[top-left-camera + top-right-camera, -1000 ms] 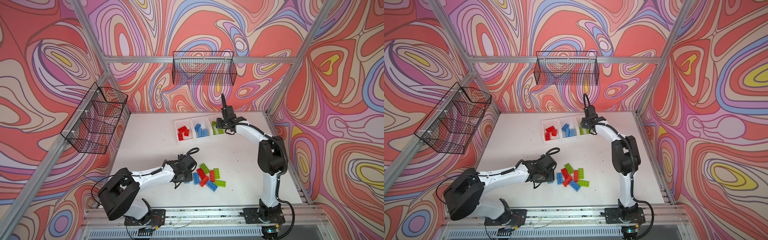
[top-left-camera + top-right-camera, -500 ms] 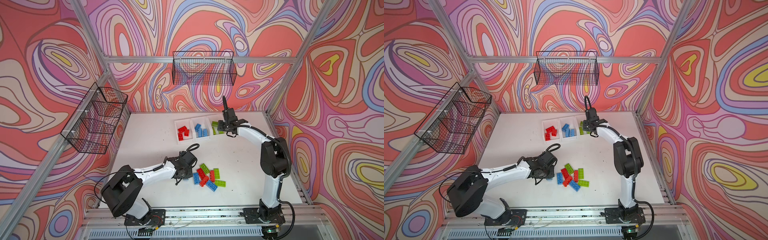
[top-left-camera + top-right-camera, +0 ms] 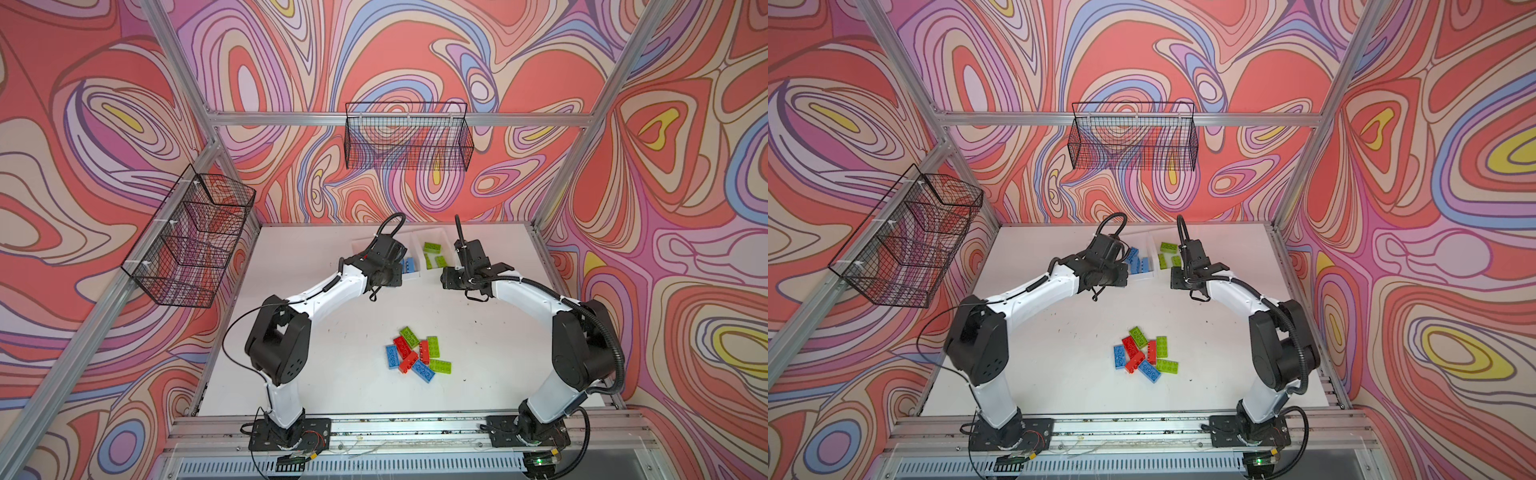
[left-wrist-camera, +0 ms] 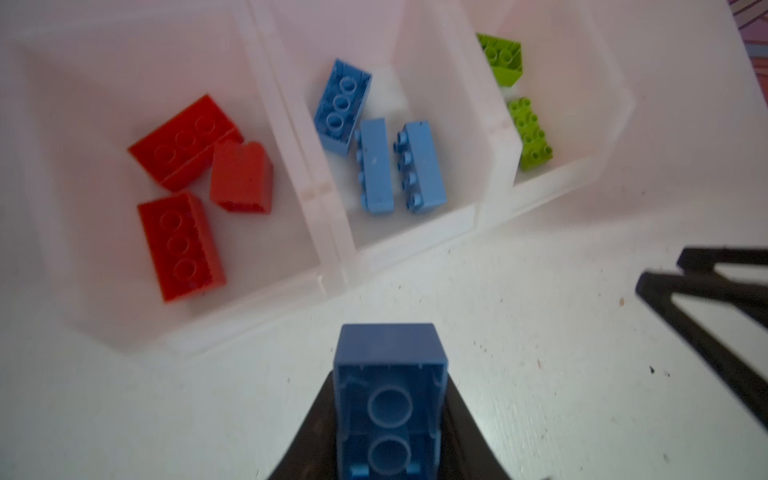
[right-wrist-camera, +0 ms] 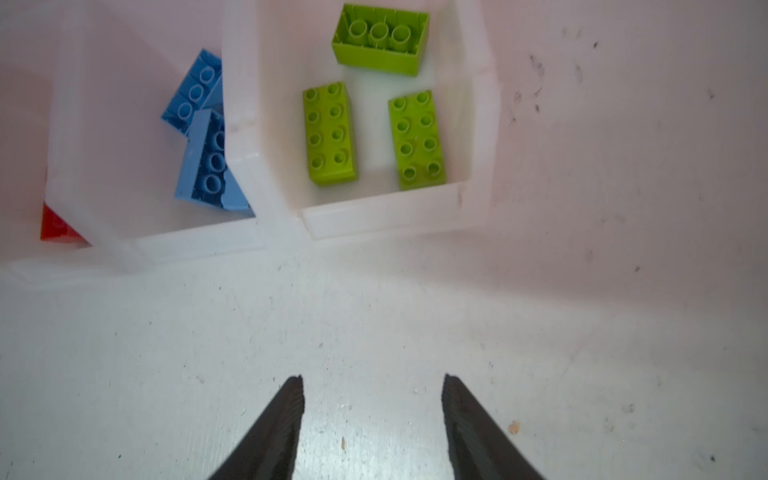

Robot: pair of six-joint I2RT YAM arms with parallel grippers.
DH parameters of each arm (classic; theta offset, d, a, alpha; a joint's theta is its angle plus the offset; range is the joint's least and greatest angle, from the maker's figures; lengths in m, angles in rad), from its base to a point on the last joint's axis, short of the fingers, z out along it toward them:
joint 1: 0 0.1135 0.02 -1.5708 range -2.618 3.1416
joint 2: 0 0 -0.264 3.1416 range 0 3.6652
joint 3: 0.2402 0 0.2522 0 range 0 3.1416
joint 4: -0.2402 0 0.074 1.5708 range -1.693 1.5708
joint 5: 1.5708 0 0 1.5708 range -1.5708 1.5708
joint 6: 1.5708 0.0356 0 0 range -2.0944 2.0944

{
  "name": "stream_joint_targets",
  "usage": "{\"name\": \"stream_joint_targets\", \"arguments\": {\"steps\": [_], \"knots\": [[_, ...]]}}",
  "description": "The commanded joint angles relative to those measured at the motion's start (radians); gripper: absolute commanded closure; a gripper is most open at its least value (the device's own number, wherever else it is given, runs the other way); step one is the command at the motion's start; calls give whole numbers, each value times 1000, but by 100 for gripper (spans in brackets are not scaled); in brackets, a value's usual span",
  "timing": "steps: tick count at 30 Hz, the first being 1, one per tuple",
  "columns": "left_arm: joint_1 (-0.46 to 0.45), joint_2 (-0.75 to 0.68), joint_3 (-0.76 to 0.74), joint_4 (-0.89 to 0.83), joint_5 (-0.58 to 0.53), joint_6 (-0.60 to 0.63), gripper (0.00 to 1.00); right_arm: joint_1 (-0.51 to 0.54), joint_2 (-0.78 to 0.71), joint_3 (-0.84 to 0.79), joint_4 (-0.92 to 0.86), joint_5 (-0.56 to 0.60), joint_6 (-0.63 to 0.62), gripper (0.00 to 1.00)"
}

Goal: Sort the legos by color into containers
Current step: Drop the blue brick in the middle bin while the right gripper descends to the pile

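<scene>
My left gripper (image 4: pixel 390 415) is shut on a blue lego (image 4: pixel 390 374), held above the table just short of the middle of the three white containers (image 4: pixel 415 237). In both top views that gripper (image 3: pixel 392 255) (image 3: pixel 1115 255) covers part of the containers (image 3: pixel 413 275). The bins hold red legos (image 4: pixel 183 141), blue legos (image 4: pixel 374 166) and green legos (image 5: pixel 330 133), one colour each. My right gripper (image 5: pixel 372 386) (image 3: pixel 449 279) is open with nothing between its fingers, over bare table in front of the green bin (image 5: pixel 386 216). A mixed pile of legos (image 3: pixel 415 357) (image 3: pixel 1144 353) lies near the front.
Black wire baskets hang on the back wall (image 3: pixel 409 141) and the left wall (image 3: pixel 187 241). The white table (image 3: pixel 311 332) ends at an aluminium rail (image 3: pixel 395 428) where both arm bases stand. The two wrists are close together by the bins.
My left gripper has shut on a blue lego at the pile and carried it back to the containers. My right gripper has drawn back a little from the green bin.
</scene>
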State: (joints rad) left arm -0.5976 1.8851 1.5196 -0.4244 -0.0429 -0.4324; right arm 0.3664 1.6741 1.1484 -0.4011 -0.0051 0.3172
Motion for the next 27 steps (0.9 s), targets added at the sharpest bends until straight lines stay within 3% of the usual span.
{"name": "stream_joint_targets", "arguments": {"steps": [1,7,12,18,27], "knots": [[22,135,150,-1,50,104,78,40,-54,-54,0,-27,16,43],[62,368,426,-31,90,118,73,122,-110,-121,-18,-40,27,43],[78,441,578,-99,109,120,42,185,-127,-139,-46,-64,-4,42],[123,262,483,-66,74,151,28,285,-100,-136,-128,-86,-88,37],[262,-97,73,-18,46,202,30,397,-5,-56,-177,-107,-148,36]]}}
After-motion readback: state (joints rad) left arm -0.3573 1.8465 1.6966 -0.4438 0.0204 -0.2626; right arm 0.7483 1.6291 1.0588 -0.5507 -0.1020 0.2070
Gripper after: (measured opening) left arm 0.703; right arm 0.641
